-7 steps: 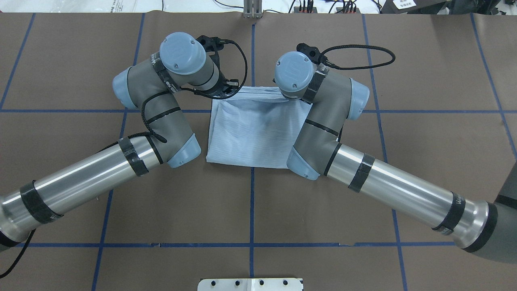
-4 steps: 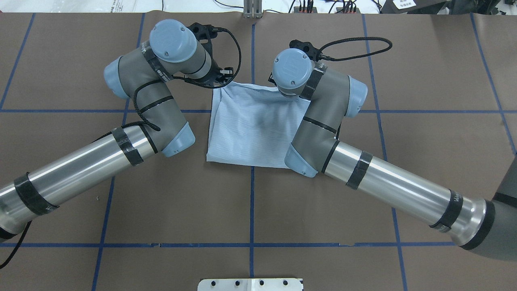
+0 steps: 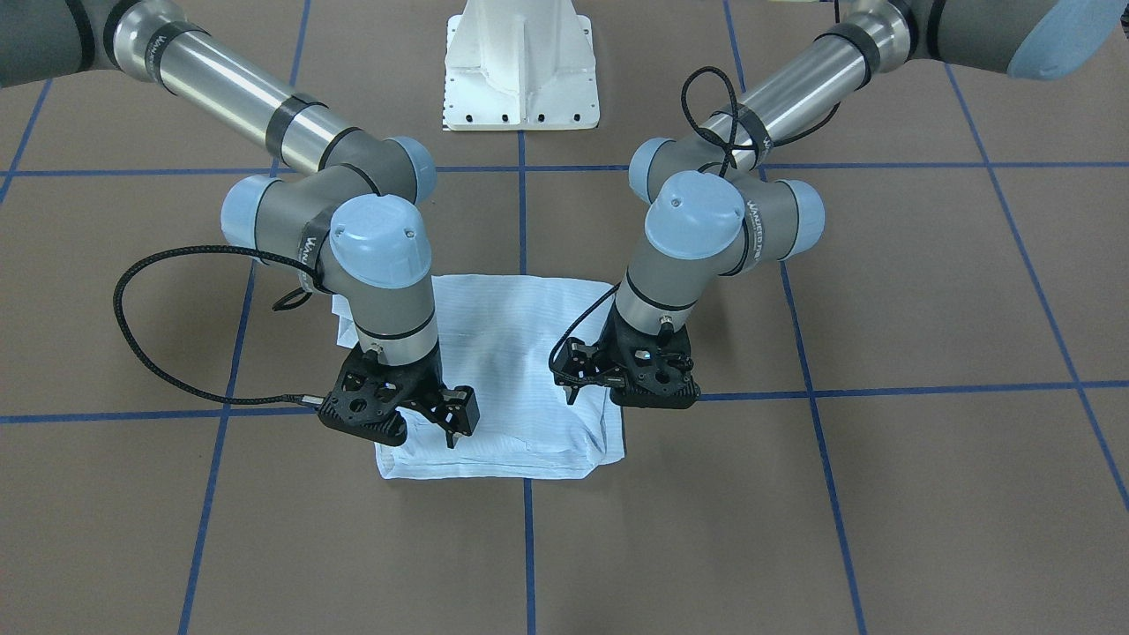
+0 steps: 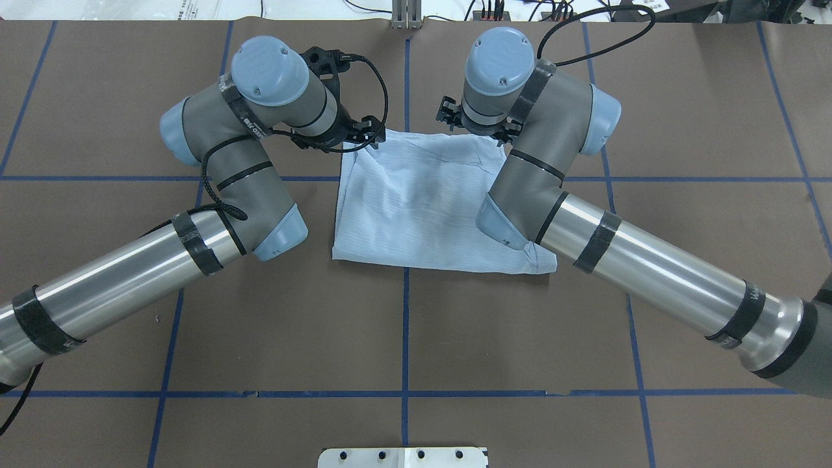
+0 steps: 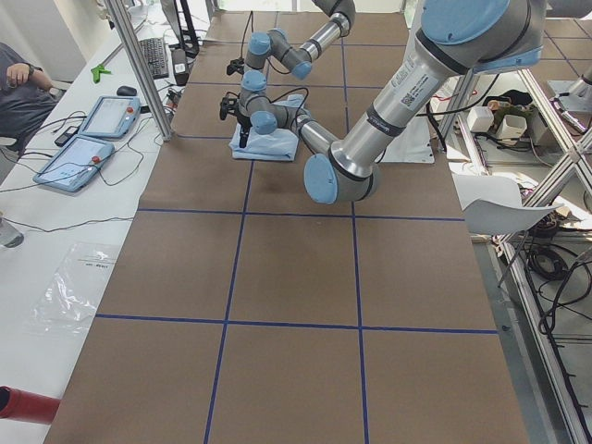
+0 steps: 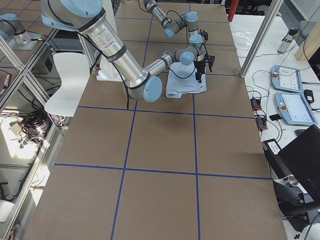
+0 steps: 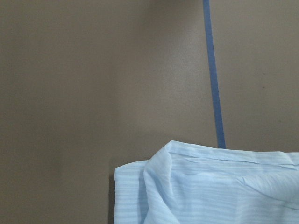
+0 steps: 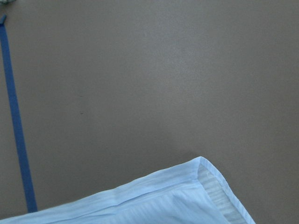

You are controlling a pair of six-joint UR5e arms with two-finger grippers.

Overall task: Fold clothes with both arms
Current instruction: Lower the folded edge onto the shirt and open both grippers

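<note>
Shirt (image 3: 516,344) is folded into a rough rectangle and lies flat on the brown table (image 3: 882,494), under and between both grippers. Right gripper (image 3: 445,422) hangs over one corner of the edge farthest from the base, fingertips pointing down, touching or just above the cloth, unclear which. Left gripper (image 3: 578,381) is over the other end of that edge. The jaws of both are spread wide. Wrist views show the shirt edge flat on the table near a blue tape line (image 7: 212,74).
</note>
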